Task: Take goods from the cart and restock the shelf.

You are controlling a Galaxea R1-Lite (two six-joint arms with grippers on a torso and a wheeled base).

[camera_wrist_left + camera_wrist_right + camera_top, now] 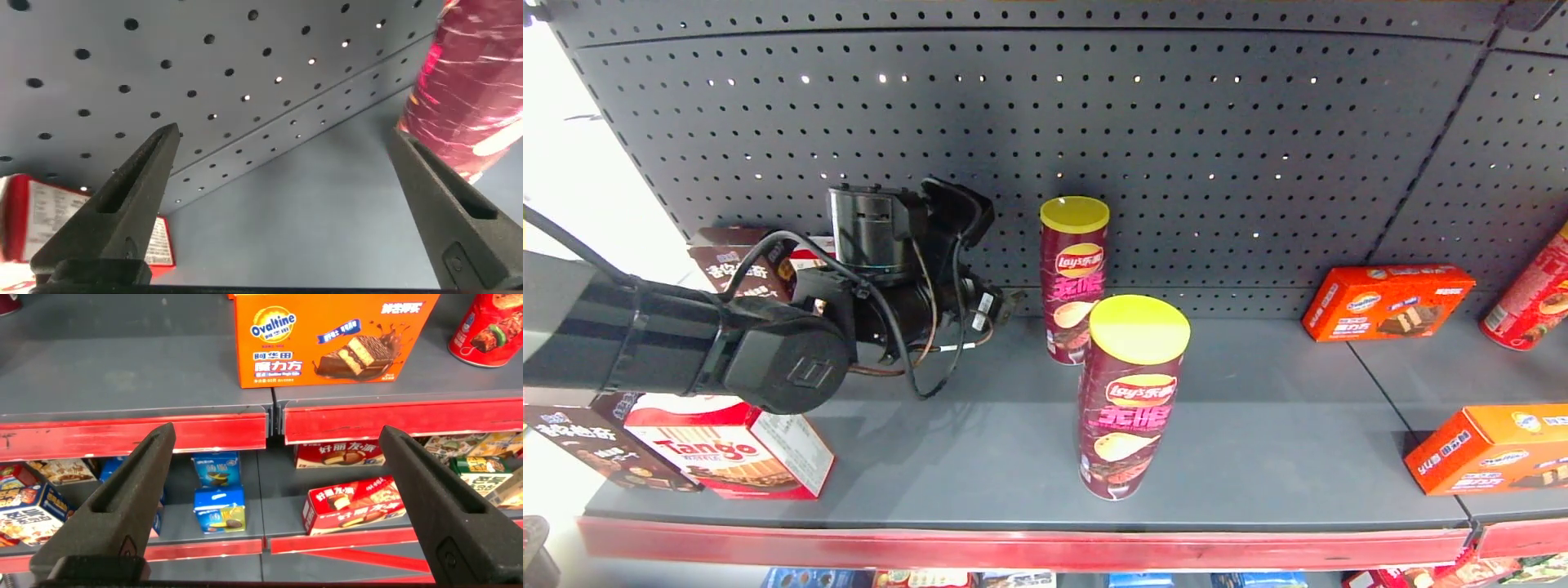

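Two maroon chip cans with yellow lids stand upright on the grey shelf (1258,441). The back can (1074,278) is near the pegboard and the front can (1131,400) is closer to the shelf edge. My left gripper (1009,300) is over the shelf to the left of the back can, near the back wall. In the left wrist view the left gripper (282,135) is open with nothing between its fingers, and the back can (478,90) lies just outside one finger. My right gripper (278,431) is open and empty, in front of the shelf's red edge strip (139,433).
A red-and-white wafer box (731,453) and brown boxes (739,261) sit on the shelf's left. Orange boxes (1388,300) (1494,449) and a red can (1531,302) are on the right. An orange box (335,339) faces the right gripper, with stocked lower shelves (351,502) beneath.
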